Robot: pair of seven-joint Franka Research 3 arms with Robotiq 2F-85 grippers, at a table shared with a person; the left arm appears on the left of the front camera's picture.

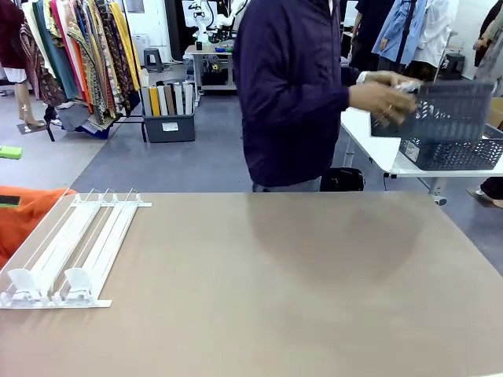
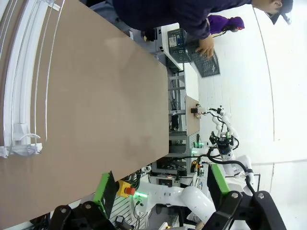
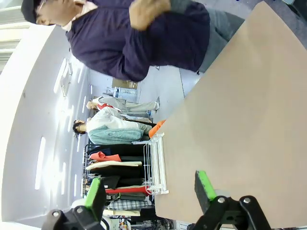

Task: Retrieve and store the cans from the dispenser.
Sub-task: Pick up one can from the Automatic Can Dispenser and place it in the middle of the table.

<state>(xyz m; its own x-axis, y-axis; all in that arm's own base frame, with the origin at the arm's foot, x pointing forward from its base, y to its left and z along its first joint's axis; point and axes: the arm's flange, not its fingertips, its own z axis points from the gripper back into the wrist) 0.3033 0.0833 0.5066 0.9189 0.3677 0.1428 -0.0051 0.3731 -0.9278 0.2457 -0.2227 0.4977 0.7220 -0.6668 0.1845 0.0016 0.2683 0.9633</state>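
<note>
The dispenser (image 1: 71, 251), a flat white and clear rack of rail lanes with upright stoppers at its near end, lies on the left of the brown table (image 1: 275, 290). Its lanes are bare, and the cans are out of view. My left gripper (image 2: 160, 187) hangs open above the table's near edge, with the dispenser (image 2: 21, 72) large at the picture's left. My right gripper (image 3: 148, 189) is open too, nothing between its green pads (image 3: 204, 184), and the dispenser (image 3: 156, 163) is beyond it.
A person in a dark jacket (image 1: 291, 94) stands at the far side, turned to a white side table (image 1: 377, 141), both hands on a dark grey lattice basket (image 1: 444, 118). An orange cloth (image 1: 23, 212) lies beside the dispenser's left edge.
</note>
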